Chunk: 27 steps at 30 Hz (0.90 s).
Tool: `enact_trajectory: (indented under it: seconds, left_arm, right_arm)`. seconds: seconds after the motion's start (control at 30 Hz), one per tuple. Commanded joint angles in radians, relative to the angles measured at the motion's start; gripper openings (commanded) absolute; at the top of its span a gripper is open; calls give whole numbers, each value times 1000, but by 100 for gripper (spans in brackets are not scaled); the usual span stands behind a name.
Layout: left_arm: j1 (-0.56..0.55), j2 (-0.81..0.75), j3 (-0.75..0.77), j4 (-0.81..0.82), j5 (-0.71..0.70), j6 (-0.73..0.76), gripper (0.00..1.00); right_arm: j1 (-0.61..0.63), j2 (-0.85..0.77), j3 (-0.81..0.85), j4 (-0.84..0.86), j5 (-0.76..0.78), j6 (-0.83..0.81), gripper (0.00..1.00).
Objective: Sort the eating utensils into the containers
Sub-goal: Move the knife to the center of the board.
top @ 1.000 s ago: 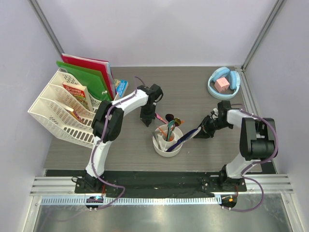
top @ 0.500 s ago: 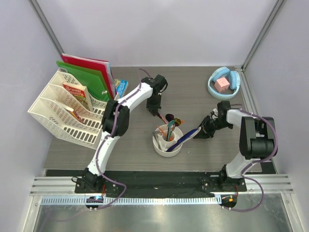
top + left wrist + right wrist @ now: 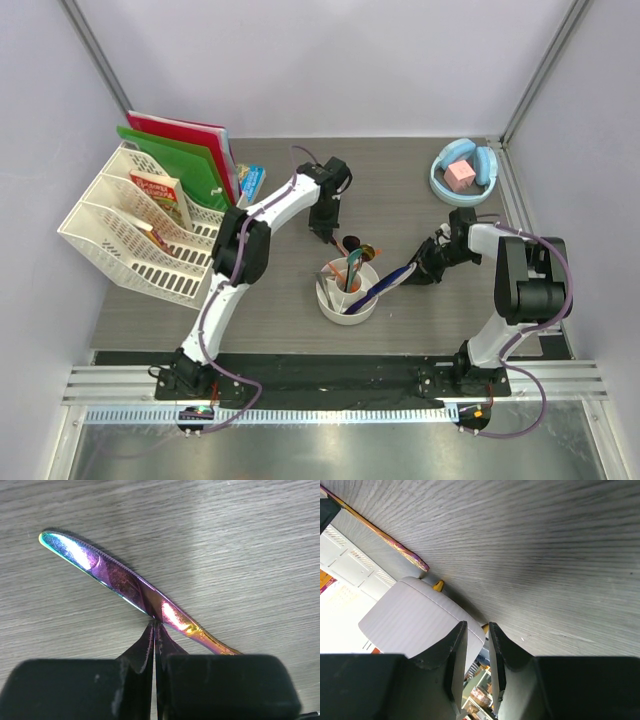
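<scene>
Now left pincer (image 3: 155, 625) (closed) has reached iridescent knife (image 3: 115, 577); right pincer (image 3: 476, 630) pinches blue knife (image 3: 390, 281).

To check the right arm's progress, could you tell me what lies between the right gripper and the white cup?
A dark blue knife bridges it in the top view, from the right gripper into the cup.

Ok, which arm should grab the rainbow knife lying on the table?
Left: its gripper sits right at the iridescent knife, while the right gripper is on the far side of the white cup.
</scene>
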Motion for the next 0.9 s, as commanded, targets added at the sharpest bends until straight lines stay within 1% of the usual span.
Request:
enact_trajectory:
  seconds: [0.0, 0.07, 0.23, 0.33, 0.37, 0.47, 0.6, 0.63, 0.73, 0.77, 0.87]
  left_arm:
    - [-5, 43, 30, 28, 12, 16, 0]
    - [-5, 72, 67, 13, 26, 11, 0]
    - [-5, 50, 32, 29, 29, 4, 0]
    - [-5, 4, -33, 40, 8, 2, 0]
    - [-5, -10, -78, 45, 6, 2, 0]
    - [-5, -55, -163, 59, 21, 10, 0]
    - [-16, -99, -244, 127, 64, 14, 0]
    - [-21, -92, -245, 135, 69, 14, 0]
    - [-47, -41, -179, 125, 71, 13, 0]
    - [-53, 5, -110, 108, 72, 11, 0]
    - [-73, 78, -1, 83, 78, 1, 0]
  right_arm:
    - [1, 6, 26, 0, -18, -8, 30]
    - [2, 3, 25, -1, -18, -8, 30]
    - [1, -2, 23, -8, -12, -8, 30]
    - [2, 7, 26, -6, -11, -8, 30]
    - [4, 10, 29, -5, -12, -8, 30]
    - [2, 15, 38, -3, -11, -5, 30]
    - [2, 24, 43, 2, -11, -2, 30]
    - [2, 23, 41, 3, -11, -2, 30]
    - [2, 29, 34, 6, -8, 0, 30]
    - [2, 27, 31, 5, -9, 0, 30]
    - [2, 23, 28, 5, -11, 4, 30]
